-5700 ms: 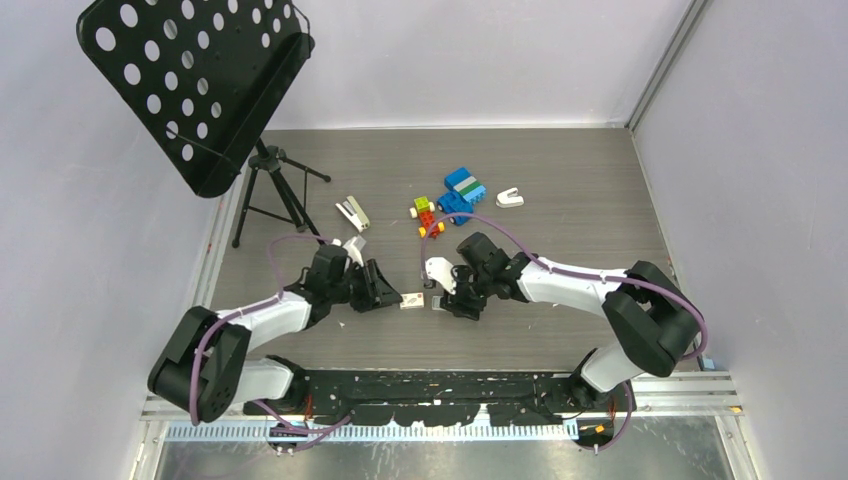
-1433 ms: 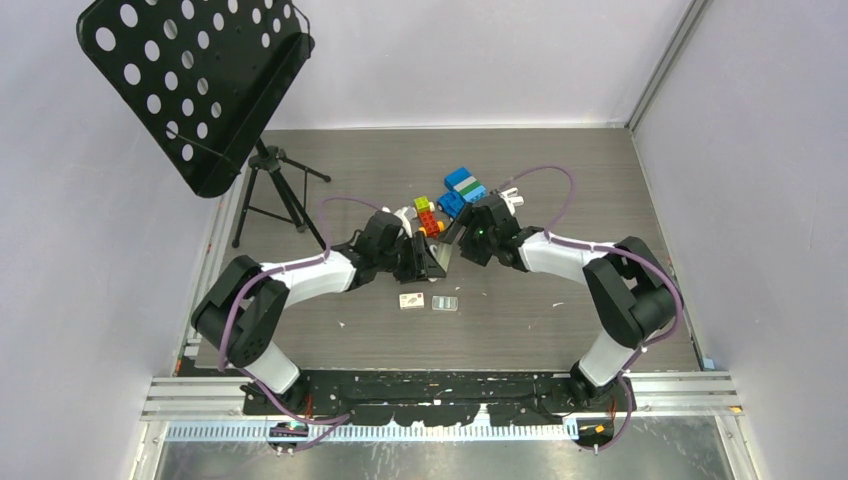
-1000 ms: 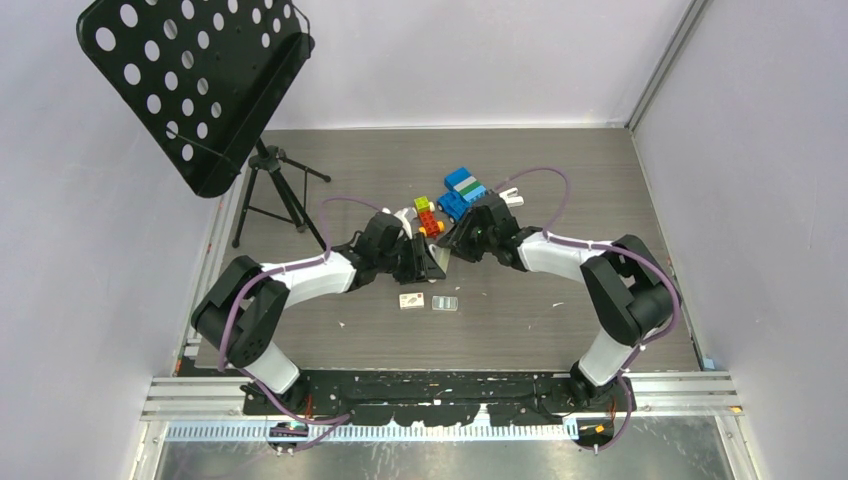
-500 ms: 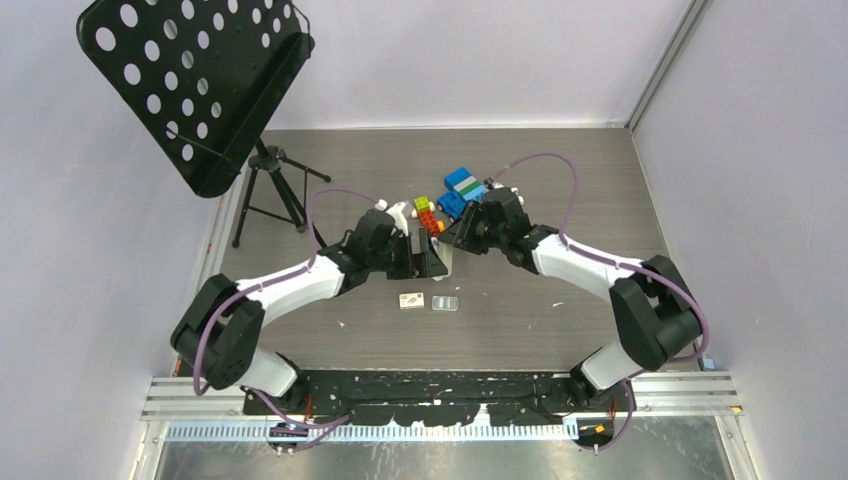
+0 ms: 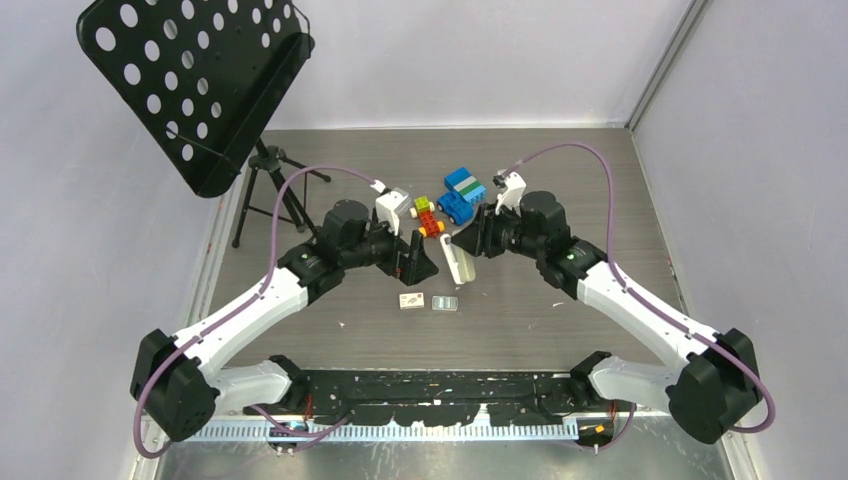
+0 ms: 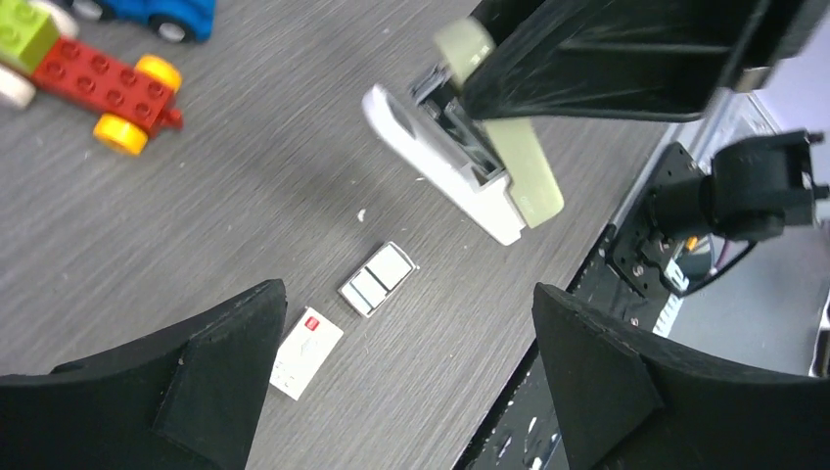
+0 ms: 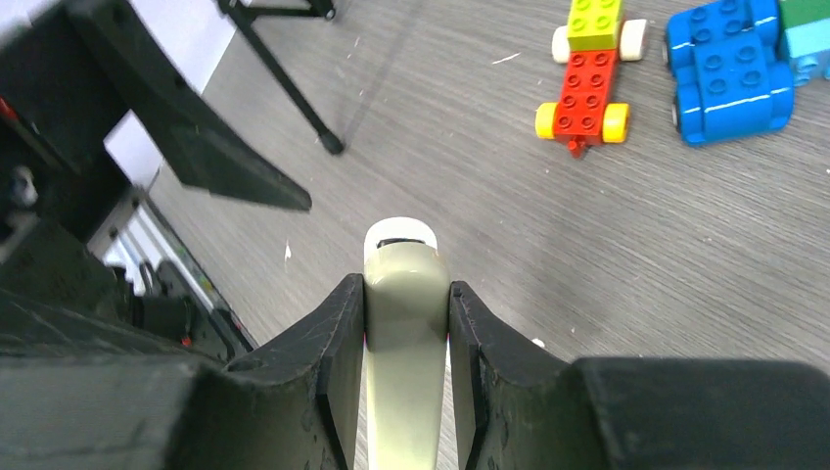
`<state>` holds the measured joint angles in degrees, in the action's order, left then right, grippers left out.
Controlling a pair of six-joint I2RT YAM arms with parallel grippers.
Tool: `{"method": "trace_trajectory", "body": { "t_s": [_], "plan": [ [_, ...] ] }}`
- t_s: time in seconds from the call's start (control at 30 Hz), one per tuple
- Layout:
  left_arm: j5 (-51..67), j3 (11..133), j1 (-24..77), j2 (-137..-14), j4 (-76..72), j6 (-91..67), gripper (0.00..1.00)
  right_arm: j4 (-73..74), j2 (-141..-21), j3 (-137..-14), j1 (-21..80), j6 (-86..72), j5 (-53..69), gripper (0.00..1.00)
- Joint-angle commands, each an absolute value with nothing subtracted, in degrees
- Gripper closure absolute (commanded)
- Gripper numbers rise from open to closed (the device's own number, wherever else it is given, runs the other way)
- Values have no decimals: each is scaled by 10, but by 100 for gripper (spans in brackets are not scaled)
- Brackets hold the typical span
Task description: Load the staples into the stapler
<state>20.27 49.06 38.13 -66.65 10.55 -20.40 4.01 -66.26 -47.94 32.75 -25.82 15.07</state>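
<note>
The stapler (image 5: 459,259) is held above the table, its grey-beige top (image 7: 404,294) pinched between my right gripper's fingers (image 7: 338,343). In the left wrist view the stapler (image 6: 460,166) gapes open, the white base swung away from the top. My right gripper (image 5: 478,240) is shut on it. My left gripper (image 5: 418,265) hangs just left of the stapler, open wide with nothing between its fingers (image 6: 166,392). The staples (image 5: 445,303) lie flat on the table below, also seen as a small silvery strip of staples (image 6: 378,279) in the left wrist view.
A small whitish box (image 5: 411,299) with a red mark lies left of the staples. Toy block cars, red-yellow (image 5: 428,216) and blue (image 5: 462,190), sit behind the grippers. A black music stand (image 5: 190,80) on a tripod (image 5: 270,190) fills the back left.
My left gripper has opened wide and drawn back from the stapler. The right arm has lifted, keeping the open stapler in its grip.
</note>
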Motion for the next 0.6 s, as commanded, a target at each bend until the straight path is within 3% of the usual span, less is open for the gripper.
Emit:
{"method": "trace_trajectory", "body": {
  "t_s": [0.0,0.23,0.47,0.57],
  "plan": [
    [295,513,381,-641,97,-94,1,34,-616,-465,328,-158,239,100],
    [456,512,381,-671,4,-72,2,-6,-538,-422,328,-64,332,100],
    [536,537,383,-714,-30,-58,2,-25,-524,-414,330,-29,401,100],
    [561,538,387,-723,-42,-53,6,-29,-523,-413,331,-23,406,100]
  ]
}}
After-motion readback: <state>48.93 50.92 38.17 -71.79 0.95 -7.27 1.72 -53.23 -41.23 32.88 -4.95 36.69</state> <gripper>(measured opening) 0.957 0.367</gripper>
